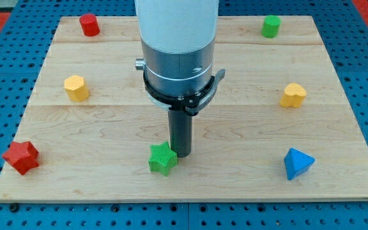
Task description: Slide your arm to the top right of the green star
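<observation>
The green star (162, 158) lies on the wooden board (235, 121), low and a little left of centre. My tip (182, 154) is down at the board just to the right of the star's upper right edge, touching or nearly touching it. The dark rod rises from there into the grey and white arm body at the view's top centre.
A red cylinder (89, 25) sits top left, a green cylinder (271, 26) top right. A yellow hexagon block (76, 88) sits at left, a yellow heart-like block (293, 95) at right. A red star (21, 157) is bottom left, a blue triangular block (297, 163) bottom right.
</observation>
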`<state>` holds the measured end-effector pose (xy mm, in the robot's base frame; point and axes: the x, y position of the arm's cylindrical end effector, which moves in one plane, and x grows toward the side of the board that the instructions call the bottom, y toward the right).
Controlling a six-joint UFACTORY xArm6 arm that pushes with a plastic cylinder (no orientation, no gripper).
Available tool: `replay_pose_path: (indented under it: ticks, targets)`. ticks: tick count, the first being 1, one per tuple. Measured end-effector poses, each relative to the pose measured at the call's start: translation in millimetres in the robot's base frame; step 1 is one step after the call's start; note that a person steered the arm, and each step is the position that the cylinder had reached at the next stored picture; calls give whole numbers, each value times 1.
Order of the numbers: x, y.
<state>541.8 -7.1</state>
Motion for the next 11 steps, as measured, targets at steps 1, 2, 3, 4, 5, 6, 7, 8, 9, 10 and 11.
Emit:
replay_pose_path:
  ticks: [1,2,3,4,5,6,7,8,9,10,11]
  targets:
    - [-11,14]
    - [-19,14]
    - [-20,16]
    - [-20,25]
    - [-21,25]
    - [-21,29]
    - [-21,29]
    - [-21,29]
    - [-25,71]
    - [-48,130]
    - [-74,208]
